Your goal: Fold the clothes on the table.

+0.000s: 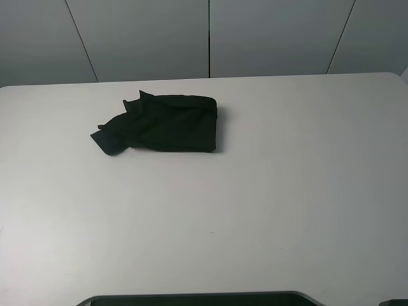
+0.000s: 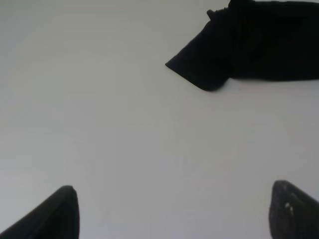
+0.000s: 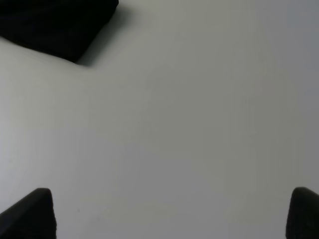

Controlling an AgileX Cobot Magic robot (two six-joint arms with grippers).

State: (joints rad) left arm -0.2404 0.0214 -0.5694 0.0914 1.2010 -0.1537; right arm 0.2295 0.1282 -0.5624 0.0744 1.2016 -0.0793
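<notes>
Overhead view: black T-shirt (image 1: pixel 164 123) lies as a compact folded bundle on the white table (image 1: pixel 255 210), toward the far left, 1 sleeve sticking out leftward; no arm shows. Tucking that sleeve would likely tidy the fold. Left wrist view: left gripper (image 2: pixel 174 211) hangs over bare tabletop, fingers spread wide, empty, well short of the shirt. Right wrist view: right gripper (image 3: pixel 172 214) likewise spread, empty, shirt corner far off.

High camera looking down over table (image 1: pixel 268 210), wrist cameras low above it, all sharing black shirt (image 1: pixel 167 123)
</notes>
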